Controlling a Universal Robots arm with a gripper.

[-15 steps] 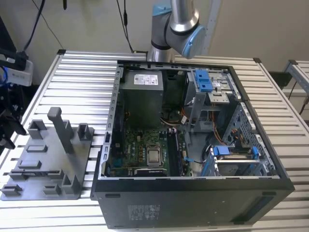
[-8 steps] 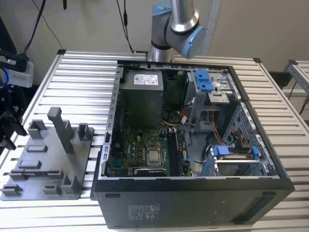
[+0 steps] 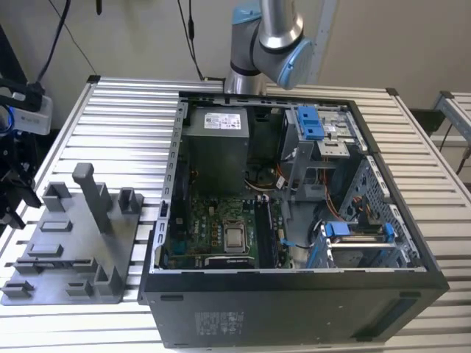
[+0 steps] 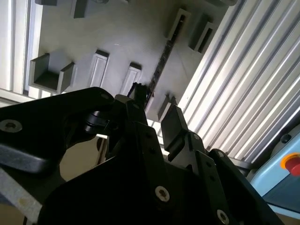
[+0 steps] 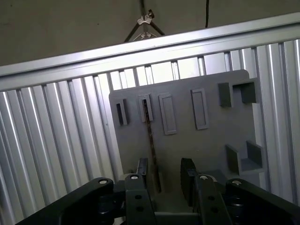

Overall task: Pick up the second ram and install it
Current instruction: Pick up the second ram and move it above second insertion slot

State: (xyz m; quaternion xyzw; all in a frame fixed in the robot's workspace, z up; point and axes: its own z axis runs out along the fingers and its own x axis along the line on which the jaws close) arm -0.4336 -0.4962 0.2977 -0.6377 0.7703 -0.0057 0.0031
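The second ram (image 5: pixel 151 140) stands on its thin edge in the slots of the grey holder plate (image 5: pixel 211 145). In the second wrist view the ram (image 4: pixel 161 61) shows as a dark narrow strip on the holder plate (image 4: pixel 117 28). My gripper (image 5: pixel 164 173) hangs off to the side of the plate and higher up, open; in the first wrist view one finger shows on each side of the ram's near end. The ram runs closer to one of the fingers (image 5: pixel 142 169). In the exterior view the gripper (image 3: pixel 13 195) is at the far left, off the left edge of the holder plate (image 3: pixel 70 257).
An open computer case (image 3: pixel 294 213) lies at the middle of the ribbed metal table (image 3: pixel 125 125), motherboard (image 3: pixel 213 228) facing up, blue drive clips at its right. Grey upright blocks (image 3: pixel 92 195) rise from the plate. The arm's base (image 3: pixel 261 44) stands behind the case.
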